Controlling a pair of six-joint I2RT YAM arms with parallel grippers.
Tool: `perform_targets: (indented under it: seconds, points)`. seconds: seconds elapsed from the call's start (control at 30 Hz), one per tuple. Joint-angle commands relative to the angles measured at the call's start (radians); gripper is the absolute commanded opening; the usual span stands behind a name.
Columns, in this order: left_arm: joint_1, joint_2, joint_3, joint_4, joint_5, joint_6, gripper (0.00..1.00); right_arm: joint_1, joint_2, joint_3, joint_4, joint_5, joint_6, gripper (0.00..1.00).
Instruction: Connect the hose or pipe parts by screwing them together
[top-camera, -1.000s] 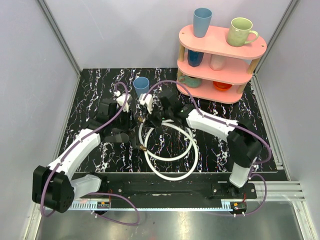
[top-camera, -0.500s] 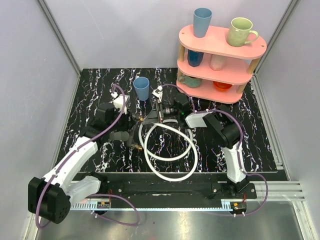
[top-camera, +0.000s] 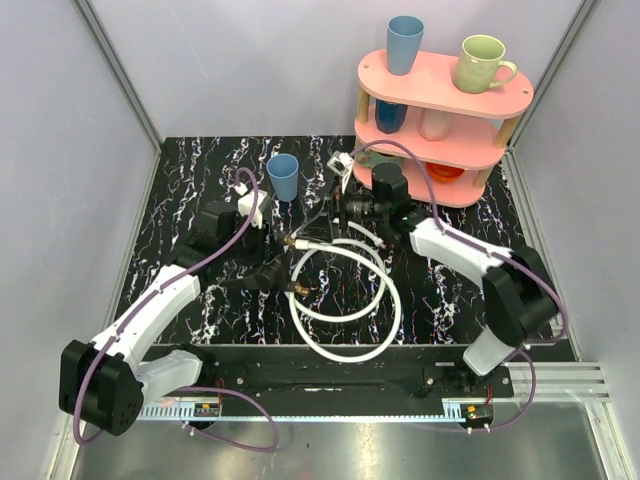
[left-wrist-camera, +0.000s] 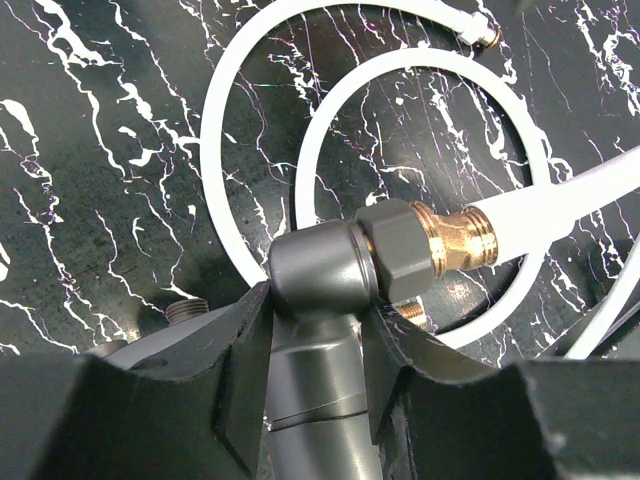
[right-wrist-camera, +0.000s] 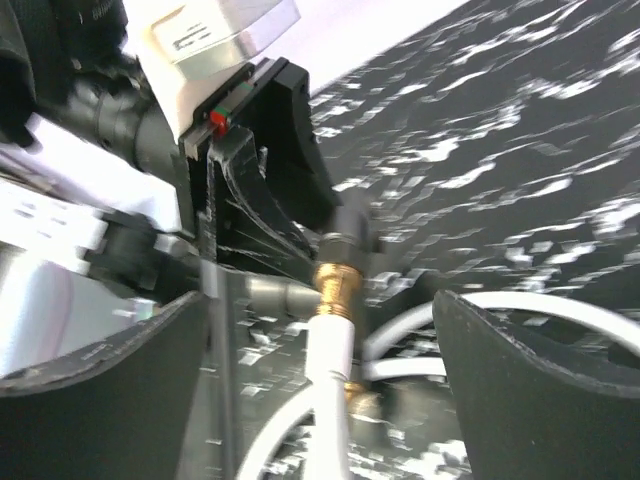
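Observation:
Two white hoses (top-camera: 345, 300) lie in loops on the black marbled table (top-camera: 180, 180). My left gripper (top-camera: 272, 250) (left-wrist-camera: 315, 300) is shut on a dark grey elbow fitting (left-wrist-camera: 320, 272). A brass fitting (left-wrist-camera: 455, 237) on the end of a white hose (left-wrist-camera: 575, 195) sits in the elbow's nut. My right gripper (top-camera: 322, 226) (right-wrist-camera: 320, 345) is open wide just right of that joint, its fingers (right-wrist-camera: 545, 375) straddling the hose (right-wrist-camera: 332, 385) and its brass fitting (right-wrist-camera: 337, 285) without touching them. Another brass end (top-camera: 298, 290) lies loose nearby.
A blue cup (top-camera: 283, 177) stands just behind both grippers. A pink three-tier shelf (top-camera: 445, 95) with cups fills the back right, close behind the right wrist. Purple cables (top-camera: 240, 215) arch over the arms. A spare threaded port (left-wrist-camera: 186, 310) shows beside the left finger.
My right gripper has opened wide and let go of the hose, and its wrist has swung back toward the shelf. The left gripper still holds the grey fitting.

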Motion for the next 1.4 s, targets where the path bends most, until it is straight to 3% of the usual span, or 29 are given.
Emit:
perform_targets:
  seconds: [0.0, 0.07, 0.1, 0.2, 0.3, 0.47, 0.57, 0.7, 0.73, 0.87, 1.03, 1.33, 1.37]
  points:
    - [0.006, -0.005, 0.098, 0.099, 0.12, -0.036, 0.0, 0.077, -0.17, -0.008, -0.336, 0.341, -0.63, 1.0]
    - [0.007, -0.001, 0.099, 0.099, 0.138, -0.036, 0.0, 0.134, -0.24, -0.06, -0.352, 0.48, -0.8, 1.0]
    - [0.009, 0.001, 0.102, 0.096, 0.144, -0.038, 0.0, 0.206, -0.259, -0.083, -0.337, 0.61, -0.969, 1.0]
    - [0.01, 0.01, 0.109, 0.089, 0.167, -0.041, 0.0, 0.302, -0.3, -0.183, -0.251, 0.745, -1.223, 1.0]
    - [0.012, 0.016, 0.11, 0.086, 0.187, -0.042, 0.0, 0.355, -0.307, -0.261, -0.128, 0.856, -1.361, 0.95]
    - [0.014, 0.024, 0.113, 0.081, 0.207, -0.041, 0.0, 0.455, -0.216, -0.239, -0.107, 1.031, -1.51, 0.88]
    - [0.014, 0.03, 0.118, 0.076, 0.221, -0.039, 0.0, 0.47, -0.172, -0.213, -0.108, 1.047, -1.531, 0.79]
    - [0.014, 0.038, 0.121, 0.073, 0.235, -0.041, 0.0, 0.488, -0.135, -0.185, -0.128, 1.047, -1.532, 0.52]
    - [0.014, 0.038, 0.121, 0.073, 0.238, -0.041, 0.0, 0.492, -0.118, -0.176, -0.14, 1.045, -1.528, 0.36]
    - [0.012, 0.036, 0.119, 0.075, 0.222, -0.045, 0.0, 0.495, -0.077, -0.099, -0.224, 1.05, -1.463, 0.0]
    - [0.014, -0.007, 0.072, 0.154, 0.196, -0.062, 0.0, 0.461, -0.001, 0.016, -0.353, 0.967, -1.206, 0.0]
    - [0.003, -0.047, 0.037, 0.199, 0.167, -0.055, 0.0, 0.256, 0.143, 0.321, -0.599, 0.332, -0.618, 0.0]
    - [-0.003, -0.048, 0.035, 0.201, 0.163, -0.05, 0.0, 0.239, 0.157, 0.335, -0.596, 0.185, -0.527, 0.0]
